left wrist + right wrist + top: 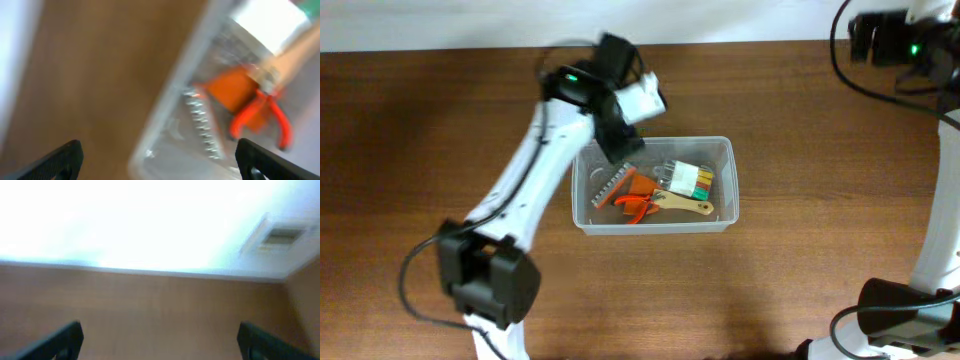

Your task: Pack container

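the left arm rises from the near edge of the wooden table and slants away toward the middle. the right arm runs up the right edge of the overhead view.

the container sits on the table about midway across, its long sides running left to right, just right of the left arm. along its near side lie orange-handled pliers, and a wooden handle lies touching them. behind these are an orange piece and a grey toothed strip, the strip angled toward the left wall. a white block with green and yellow parts lies toward the right, beyond the wooden handle.

the left gripper hangs over the container's far left corner. its fingers are spread wide with nothing between them. its own camera looks down on the blurred rim, the strip and the pliers.

the right gripper is well apart from the container, at the far right corner of the table. its fingers are also spread wide and hold nothing. they face bare table and a bright white wall beyond.
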